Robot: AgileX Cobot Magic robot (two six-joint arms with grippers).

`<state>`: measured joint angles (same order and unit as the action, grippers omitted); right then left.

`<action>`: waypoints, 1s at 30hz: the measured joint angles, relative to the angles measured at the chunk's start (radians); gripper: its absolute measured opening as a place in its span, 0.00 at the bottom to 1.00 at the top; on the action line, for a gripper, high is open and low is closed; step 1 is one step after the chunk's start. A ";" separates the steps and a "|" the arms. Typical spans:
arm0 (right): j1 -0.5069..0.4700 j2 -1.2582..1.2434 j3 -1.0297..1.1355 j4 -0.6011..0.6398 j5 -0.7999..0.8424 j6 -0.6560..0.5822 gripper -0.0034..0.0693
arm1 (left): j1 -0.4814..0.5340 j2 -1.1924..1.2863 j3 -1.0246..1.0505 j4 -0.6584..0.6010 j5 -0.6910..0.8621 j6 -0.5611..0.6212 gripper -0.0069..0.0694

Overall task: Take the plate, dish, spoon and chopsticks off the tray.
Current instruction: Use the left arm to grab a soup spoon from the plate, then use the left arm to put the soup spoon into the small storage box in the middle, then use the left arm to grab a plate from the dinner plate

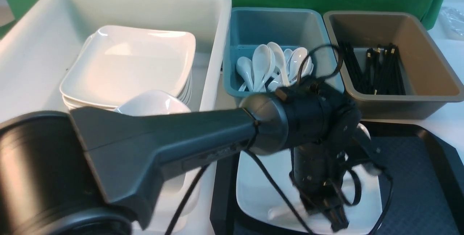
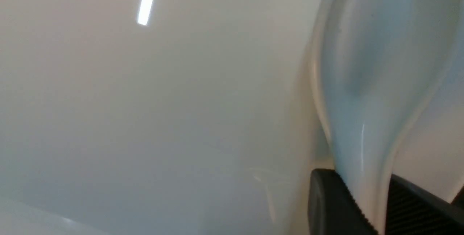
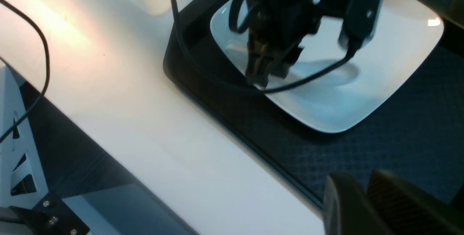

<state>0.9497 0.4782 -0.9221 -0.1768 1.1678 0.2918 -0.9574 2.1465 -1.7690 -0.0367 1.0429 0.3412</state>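
The white square plate [image 1: 261, 191] [image 3: 380, 82] lies on the black tray [image 1: 417, 177] [image 3: 326, 155], at its left end. My left gripper [image 1: 337, 222] [image 2: 362, 180] [image 3: 261, 79] reaches down onto the plate, shut on the handle of the white spoon [image 2: 369, 82], whose bowl rests on the plate. My right gripper [image 3: 359, 180] hovers part open and empty over the tray's near edge; the front view does not show it. A small white dish [image 1: 152, 102] sits in front of the stacked plates in the white tub. No chopsticks show on the tray.
A big white tub [image 1: 217, 6] with stacked square plates [image 1: 127, 64] stands at back left. A teal tub [image 1: 232, 82] holds several spoons and a brown tub [image 1: 435, 64] holds several black chopsticks [image 1: 380, 71]. My left arm [image 1: 163, 144] crosses the foreground, trailing cables.
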 joint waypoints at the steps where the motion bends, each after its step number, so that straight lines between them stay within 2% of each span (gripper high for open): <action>1: 0.000 0.000 0.000 0.000 0.000 -0.001 0.23 | 0.001 -0.026 -0.021 0.014 -0.003 -0.001 0.26; 5: 0.000 0.000 0.000 -0.003 0.000 -0.001 0.24 | 0.035 -0.114 -0.109 0.099 -0.085 -0.033 0.26; 8: 0.000 0.000 0.000 -0.003 0.000 -0.003 0.25 | 0.133 -0.137 -0.180 0.123 -0.235 -0.057 0.26; 14: 0.000 0.000 0.000 -0.003 0.000 0.006 0.24 | 0.335 -0.044 -0.209 -0.015 -0.493 -0.026 0.26; 16: 0.000 0.000 0.000 -0.003 0.000 0.007 0.24 | 0.374 0.002 -0.209 -0.067 -0.543 0.013 0.30; 18: 0.000 0.000 0.000 -0.002 0.000 0.007 0.24 | 0.392 0.036 -0.209 -0.089 -0.568 0.035 0.39; 19: 0.000 0.000 0.000 -0.002 0.000 0.007 0.24 | 0.396 0.050 -0.209 -0.091 -0.572 0.041 0.46; 20: 0.000 0.000 0.000 -0.002 0.000 0.007 0.24 | 0.396 0.051 -0.209 -0.091 -0.572 0.042 0.48; 21: 0.000 0.000 0.000 -0.002 0.000 0.007 0.24 | 0.397 0.055 -0.209 -0.090 -0.572 0.043 0.53; 24: 0.000 0.000 0.000 -0.002 0.000 0.007 0.24 | 0.396 0.044 -0.208 -0.090 -0.529 0.045 0.77; 26: 0.000 0.000 0.000 -0.002 0.000 0.007 0.24 | 0.389 0.010 -0.208 -0.088 -0.443 0.020 0.83; 28: 0.000 0.000 0.000 -0.002 0.000 0.005 0.24 | 0.384 -0.032 -0.207 -0.075 -0.354 -0.006 0.83; 30: 0.000 0.000 0.000 -0.003 0.000 0.004 0.24 | 0.371 -0.110 -0.185 -0.050 -0.199 0.000 0.77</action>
<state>0.9497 0.4782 -0.9221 -0.1803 1.1678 0.2962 -0.5860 2.0362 -1.9542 -0.0870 0.8436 0.3411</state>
